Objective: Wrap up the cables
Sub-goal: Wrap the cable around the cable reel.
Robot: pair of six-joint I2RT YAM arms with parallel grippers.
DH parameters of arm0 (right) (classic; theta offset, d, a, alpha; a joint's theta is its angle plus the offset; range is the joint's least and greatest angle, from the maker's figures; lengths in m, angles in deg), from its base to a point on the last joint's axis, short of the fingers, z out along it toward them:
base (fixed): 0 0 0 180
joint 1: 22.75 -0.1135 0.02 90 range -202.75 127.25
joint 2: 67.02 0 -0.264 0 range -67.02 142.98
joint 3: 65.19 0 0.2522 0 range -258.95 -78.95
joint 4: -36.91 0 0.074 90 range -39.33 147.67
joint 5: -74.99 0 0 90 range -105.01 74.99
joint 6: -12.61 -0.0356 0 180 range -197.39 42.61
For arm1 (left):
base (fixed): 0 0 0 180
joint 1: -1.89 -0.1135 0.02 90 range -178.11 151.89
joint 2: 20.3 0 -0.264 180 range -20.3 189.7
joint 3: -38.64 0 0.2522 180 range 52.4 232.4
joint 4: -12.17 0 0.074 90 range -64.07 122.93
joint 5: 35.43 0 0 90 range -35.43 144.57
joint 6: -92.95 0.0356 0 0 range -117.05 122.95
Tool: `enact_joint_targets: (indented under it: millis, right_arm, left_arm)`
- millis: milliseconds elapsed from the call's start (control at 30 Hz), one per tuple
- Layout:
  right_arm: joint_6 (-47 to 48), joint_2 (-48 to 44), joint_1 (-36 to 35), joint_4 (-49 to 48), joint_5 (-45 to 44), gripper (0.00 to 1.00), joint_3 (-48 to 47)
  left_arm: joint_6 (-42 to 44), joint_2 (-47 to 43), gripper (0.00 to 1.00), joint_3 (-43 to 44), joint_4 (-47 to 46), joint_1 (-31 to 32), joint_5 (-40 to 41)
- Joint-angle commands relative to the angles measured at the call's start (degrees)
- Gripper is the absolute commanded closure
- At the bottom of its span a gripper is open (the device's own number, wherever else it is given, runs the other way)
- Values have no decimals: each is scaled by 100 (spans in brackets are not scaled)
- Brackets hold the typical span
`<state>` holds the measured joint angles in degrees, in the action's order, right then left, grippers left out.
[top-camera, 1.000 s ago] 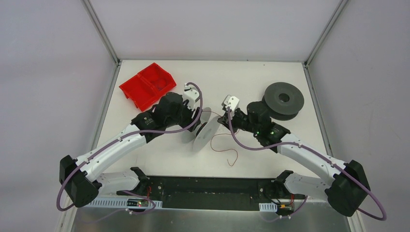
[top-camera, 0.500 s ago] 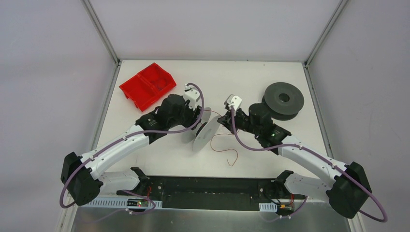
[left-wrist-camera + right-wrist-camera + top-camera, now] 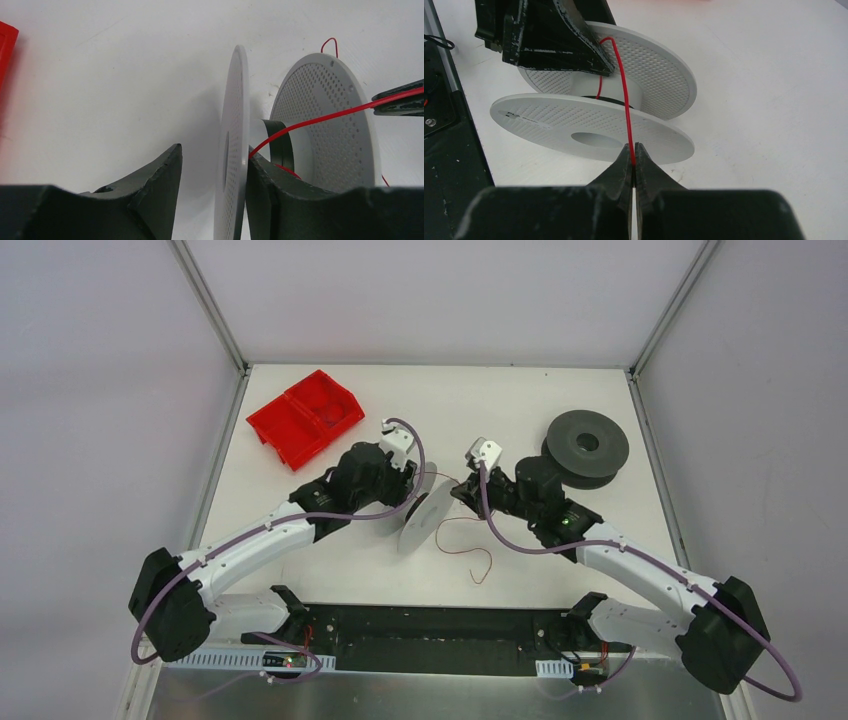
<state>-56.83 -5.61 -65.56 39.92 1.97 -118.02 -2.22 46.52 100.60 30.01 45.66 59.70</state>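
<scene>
The left end effector (image 3: 212, 172) is standing spread, not clenched: its fingers (image 3: 162, 175) are straddling the near flange of a white perforated plastic spool (image 3: 232, 115), one finger lying between the two flanges against the hub, the other standing apart from the flange. The spool is resting on edge near the middle of the table (image 3: 540, 400). The right end effector (image 3: 633, 154) is pinching a thin red wire cable (image 3: 624, 95) tight between clenched fingertips, just beside the spool. The cable is running taut from there to the hub, while its loose tail is lying in curls toward the near edge. A dark grey round spool (image 3: 587, 445) is sitting near the far right corner, and a red plastic bin (image 3: 305, 418) near the far left corner.
</scene>
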Motion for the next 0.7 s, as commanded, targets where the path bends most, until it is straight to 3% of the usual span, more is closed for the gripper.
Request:
enact_joint_targets:
  millis: [0,433,667]
  right_arm:
    - [-86,-220,-21,-214,-73,100,68]
    - [-69,-186,137,-14,-33,100,98]
    - [-74,-143,136,-7,9,100,110]
  left_arm:
    - [21,-76,57,-131,-381,-35,212]
    - [182,-483,80,-34,498,-36,-282]
    - [221,-470,82,82,776,-37,-410]
